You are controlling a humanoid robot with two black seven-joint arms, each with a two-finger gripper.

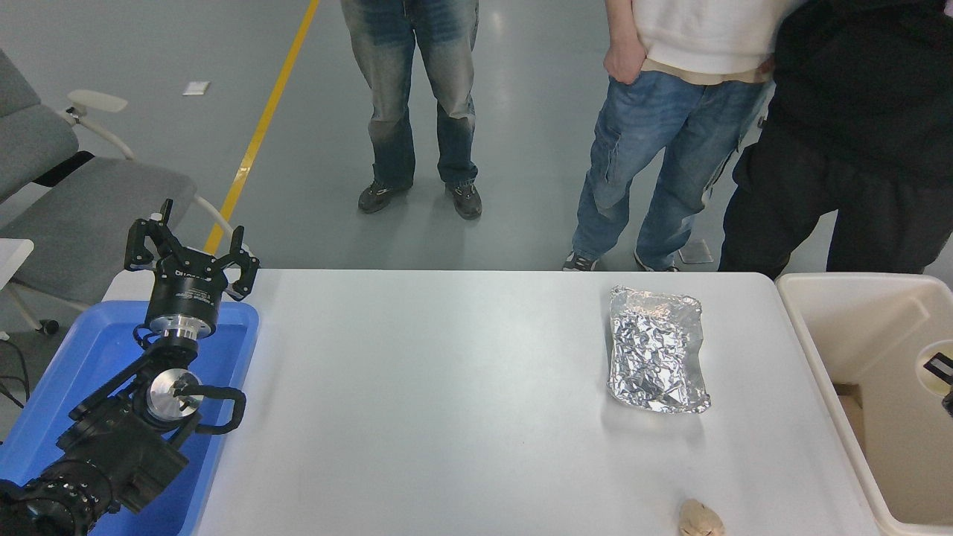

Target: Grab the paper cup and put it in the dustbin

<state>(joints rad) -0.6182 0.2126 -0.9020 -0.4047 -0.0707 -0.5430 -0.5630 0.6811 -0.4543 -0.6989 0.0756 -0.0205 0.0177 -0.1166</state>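
Observation:
The paper cup (926, 371) shows only as a pale round rim at the picture's right edge, low inside the beige dustbin (822, 372). Small black parts of my right gripper (946, 383) poke in from the right edge just beside the cup. Too little of it shows to tell how it stands or whether it touches the cup. My left gripper (192, 250) is parked open and empty over the blue tray at the lower left.
A crumpled silver foil packet (657, 350) lies on the white table (447, 387) right of centre. A small tan lump (700, 519) lies at the front edge. A blue tray (82, 357) sits at the left. Three people stand at the far side. A grey chair stands far left.

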